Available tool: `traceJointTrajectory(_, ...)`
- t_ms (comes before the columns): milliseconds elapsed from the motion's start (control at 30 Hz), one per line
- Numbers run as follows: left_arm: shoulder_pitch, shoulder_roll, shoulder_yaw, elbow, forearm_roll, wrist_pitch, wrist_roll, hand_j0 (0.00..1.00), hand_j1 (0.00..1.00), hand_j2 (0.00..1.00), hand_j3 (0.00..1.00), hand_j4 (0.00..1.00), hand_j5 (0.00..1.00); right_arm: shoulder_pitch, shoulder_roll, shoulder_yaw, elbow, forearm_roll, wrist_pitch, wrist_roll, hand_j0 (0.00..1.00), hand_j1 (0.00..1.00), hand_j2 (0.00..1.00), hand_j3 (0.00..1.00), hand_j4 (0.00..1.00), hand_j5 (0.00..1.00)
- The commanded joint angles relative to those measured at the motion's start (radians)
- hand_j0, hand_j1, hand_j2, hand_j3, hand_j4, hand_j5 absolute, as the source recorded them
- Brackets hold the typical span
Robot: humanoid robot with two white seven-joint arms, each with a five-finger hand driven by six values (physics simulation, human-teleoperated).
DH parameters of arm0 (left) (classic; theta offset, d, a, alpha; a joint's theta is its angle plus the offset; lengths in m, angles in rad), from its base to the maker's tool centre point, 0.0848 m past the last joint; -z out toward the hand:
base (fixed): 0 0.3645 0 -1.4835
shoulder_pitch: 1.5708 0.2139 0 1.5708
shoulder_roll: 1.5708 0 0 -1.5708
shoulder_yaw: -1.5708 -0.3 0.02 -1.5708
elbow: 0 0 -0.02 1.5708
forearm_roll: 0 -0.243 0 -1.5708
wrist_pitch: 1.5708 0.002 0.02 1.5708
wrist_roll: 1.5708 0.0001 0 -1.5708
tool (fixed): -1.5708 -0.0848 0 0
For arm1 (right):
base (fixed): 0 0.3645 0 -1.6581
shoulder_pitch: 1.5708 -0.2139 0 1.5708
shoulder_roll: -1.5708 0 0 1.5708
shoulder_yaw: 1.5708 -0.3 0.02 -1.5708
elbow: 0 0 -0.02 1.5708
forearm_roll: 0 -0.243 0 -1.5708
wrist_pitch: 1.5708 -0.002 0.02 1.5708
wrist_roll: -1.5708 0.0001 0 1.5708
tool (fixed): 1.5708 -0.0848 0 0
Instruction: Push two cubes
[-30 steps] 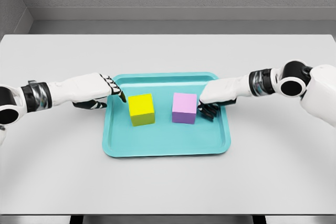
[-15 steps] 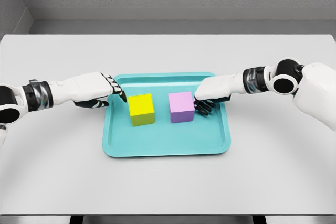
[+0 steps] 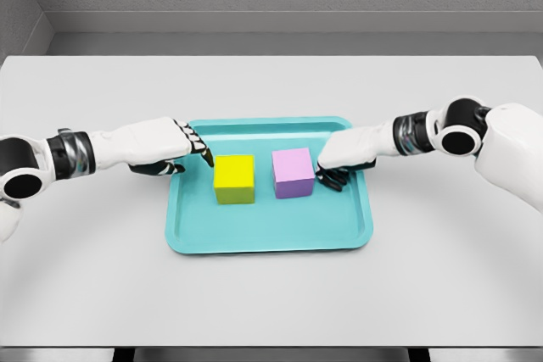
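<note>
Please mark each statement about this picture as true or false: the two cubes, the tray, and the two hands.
1. Both cubes sit inside the teal tray. True.
2. The yellow cube is to the right of the purple cube. False: the yellow cube is on the left.
3. The two cubes touch each other. False: a gap of tray shows between them.
4. The right hand is at the purple cube's right side. True.
5. The left hand holds the yellow cube in the air. False: the cube rests on the tray.
</note>
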Motion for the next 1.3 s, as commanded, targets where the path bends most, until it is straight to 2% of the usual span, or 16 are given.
traceJointTrajectory(0,-0.002,-0.001,-0.012,0.0,0.004,0.002,0.0,0.64,0.64,0.64,0.64,0.64,0.64,0.0,0.0,0.01,-0.003,-0.006,0.001,0.002,0.15,0.15,0.15,0.15,0.15,0.15)
traceJointTrajectory(333,0.003,0.028,-0.012,-0.005,0.016,0.002,0.0,0.64,0.64,0.64,0.64,0.64,0.64,0.0,0.003,0.013,-0.005,-0.008,0.001,0.002,0.15,0.15,0.15,0.15,0.15,0.15)
traceJointTrajectory(633,0.015,0.064,-0.035,-0.103,0.02,0.002,0.0,0.64,0.64,0.64,0.64,0.64,0.64,0.0,0.007,0.014,-0.012,-0.008,0.001,0.002,0.15,0.15,0.15,0.15,0.15,0.15)
traceJointTrajectory(800,0.017,0.062,-0.049,-0.103,0.018,0.002,0.0,0.64,0.64,0.64,0.64,0.64,0.64,0.0,0.012,0.022,-0.012,-0.008,0.001,0.002,0.15,0.15,0.15,0.15,0.15,0.15)
traceJointTrajectory(867,0.012,0.062,-0.077,-0.103,0.016,0.002,0.0,0.64,0.64,0.64,0.64,0.64,0.64,0.0,0.012,0.023,-0.012,-0.008,0.001,0.002,0.15,0.15,0.15,0.15,0.15,0.15)
traceJointTrajectory(1267,0.012,0.053,-0.081,-0.117,0.016,0.002,0.0,0.64,0.64,0.64,0.64,0.64,0.64,0.0,0.012,0.025,-0.02,-0.011,0.001,0.002,0.15,0.15,0.15,0.15,0.15,0.15)
